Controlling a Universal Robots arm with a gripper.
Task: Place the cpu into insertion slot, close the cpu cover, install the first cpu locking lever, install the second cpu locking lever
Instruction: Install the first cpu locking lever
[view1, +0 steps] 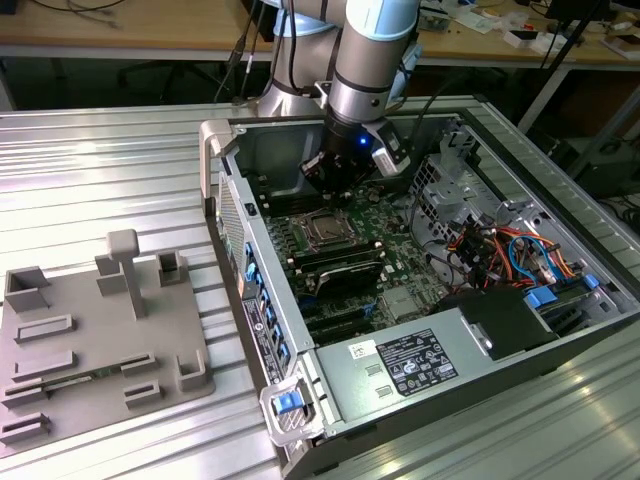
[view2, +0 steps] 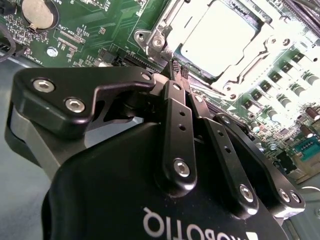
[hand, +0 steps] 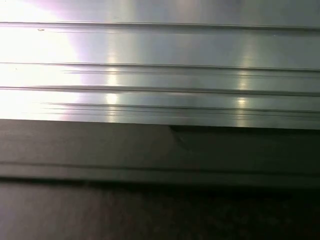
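Your gripper (view2: 178, 70) has its fingers pressed together, with nothing visible between them, and its tips are just beside the insertion slot (view2: 152, 40) corner. Beyond, the cpu (view2: 220, 37) sits framed by the cpu cover (view2: 239, 75). I'd press slowly, staying off the cover.

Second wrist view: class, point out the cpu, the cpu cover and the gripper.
cpu (view2: 220, 37), second wrist view, middle of its silvery top.
cpu cover (view2: 245, 74), second wrist view, one bar of its metal frame.
gripper (view2: 180, 68), second wrist view, midway between its fingertips.
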